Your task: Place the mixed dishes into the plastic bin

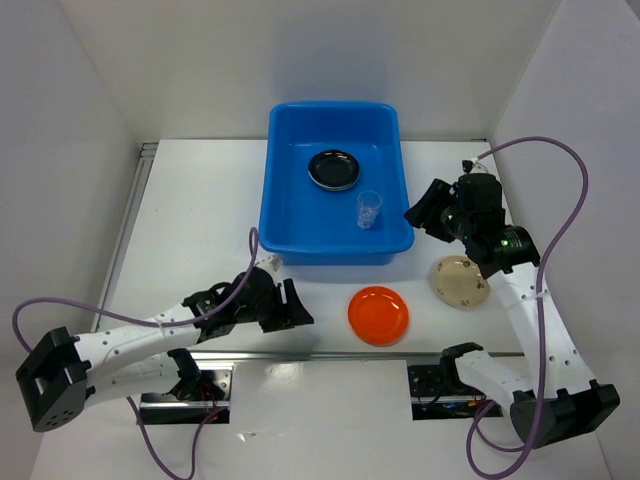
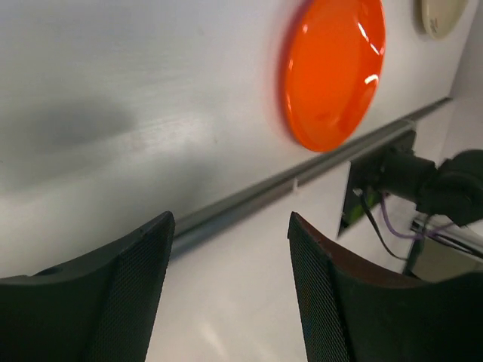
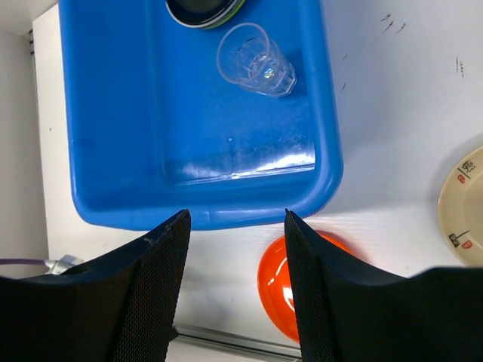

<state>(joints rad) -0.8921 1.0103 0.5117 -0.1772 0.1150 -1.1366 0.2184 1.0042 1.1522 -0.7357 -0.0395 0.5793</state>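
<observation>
Closest in, the left gripper (image 2: 230, 226) sits low over the table (image 1: 200, 200) by the front rail (image 2: 302, 177). Its jaws are part open with nothing between them. The orange plate (image 1: 378, 315) lies flat on the table just to its right, not touching it. A bit further right is 1 cream plate (image 1: 461, 282) with small marks on the rim, also flat on the table and clear of the orange one.

The right gripper (image 3: 235, 219) hangs above the table next to the bin's near right corner. It's part open too, and empty.

The blue bin (image 1: 290, 215) sits behind the plates, mid table. Inside it there's 1 glass cup (image 3: 253, 60) upright near the right wall. A black plate (image 1: 334, 169) sits further back, with a green edge showing under it in the right wrist view.
</observation>
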